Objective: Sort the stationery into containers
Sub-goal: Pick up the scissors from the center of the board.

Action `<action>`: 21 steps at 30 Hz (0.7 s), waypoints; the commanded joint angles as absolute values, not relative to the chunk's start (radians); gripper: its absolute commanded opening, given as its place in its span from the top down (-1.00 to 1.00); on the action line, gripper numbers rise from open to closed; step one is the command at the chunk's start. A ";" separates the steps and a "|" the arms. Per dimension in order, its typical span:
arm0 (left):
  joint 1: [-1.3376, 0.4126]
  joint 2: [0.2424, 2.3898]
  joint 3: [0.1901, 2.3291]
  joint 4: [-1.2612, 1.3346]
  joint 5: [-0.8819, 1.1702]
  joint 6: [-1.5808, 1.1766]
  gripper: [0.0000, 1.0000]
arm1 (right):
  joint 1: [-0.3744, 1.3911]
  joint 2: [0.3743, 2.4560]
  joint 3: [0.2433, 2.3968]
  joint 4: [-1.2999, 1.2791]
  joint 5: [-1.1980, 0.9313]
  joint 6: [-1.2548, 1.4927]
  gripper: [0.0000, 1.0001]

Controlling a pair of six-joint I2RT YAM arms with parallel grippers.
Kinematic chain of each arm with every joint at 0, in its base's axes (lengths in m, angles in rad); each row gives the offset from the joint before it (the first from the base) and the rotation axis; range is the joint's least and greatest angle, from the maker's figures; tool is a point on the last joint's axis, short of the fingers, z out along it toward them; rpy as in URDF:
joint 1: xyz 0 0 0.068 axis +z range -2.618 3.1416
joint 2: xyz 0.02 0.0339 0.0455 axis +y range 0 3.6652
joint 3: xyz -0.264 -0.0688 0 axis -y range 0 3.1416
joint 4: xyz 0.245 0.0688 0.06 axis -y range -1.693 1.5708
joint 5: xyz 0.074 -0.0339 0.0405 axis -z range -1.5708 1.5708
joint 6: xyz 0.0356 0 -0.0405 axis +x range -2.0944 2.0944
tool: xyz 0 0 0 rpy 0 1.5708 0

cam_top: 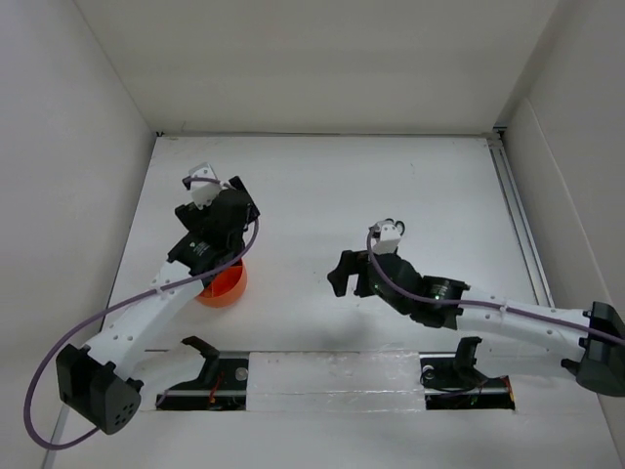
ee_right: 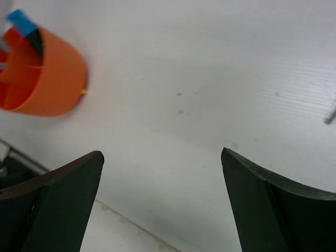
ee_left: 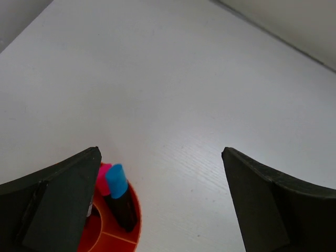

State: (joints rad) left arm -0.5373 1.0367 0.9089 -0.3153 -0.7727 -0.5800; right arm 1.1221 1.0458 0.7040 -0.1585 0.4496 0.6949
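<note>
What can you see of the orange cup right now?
The small round orange plastic cup stands upright on the white table, partly hidden under the left arm in the top view. Inner dividers split it into compartments. A blue-capped black marker and a pink-capped item stand inside it, caps up.

From above, my left arm point(cam_top: 161, 298) covers part of the orange cup point(cam_top: 229, 285). Left wrist: cup cut by bottom edge, pink-capped highlighter point(ee_left: 102, 177) half behind blue-capped marker point(ee_left: 117, 184) inside it. Well right of cup, grey sliver point(ee_right: 329, 115) cut off, I can't identify it.
</note>
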 commanded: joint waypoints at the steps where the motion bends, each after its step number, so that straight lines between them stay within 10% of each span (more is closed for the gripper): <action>1: -0.541 1.014 1.008 -0.356 -0.741 -0.630 -1.00 | 1.041 1.097 0.785 -0.337 0.612 0.880 -1.00; 21: -0.541 0.658 1.060 -0.492 -0.367 -0.515 -1.00 | 0.267 1.509 1.094 -0.456 0.414 0.600 -0.72</action>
State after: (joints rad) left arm -0.5373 0.5678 1.0569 -0.4210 -0.3798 -0.5793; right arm 0.3187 1.4403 1.0348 -0.4263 0.4736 0.7006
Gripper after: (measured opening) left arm 0.996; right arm 0.870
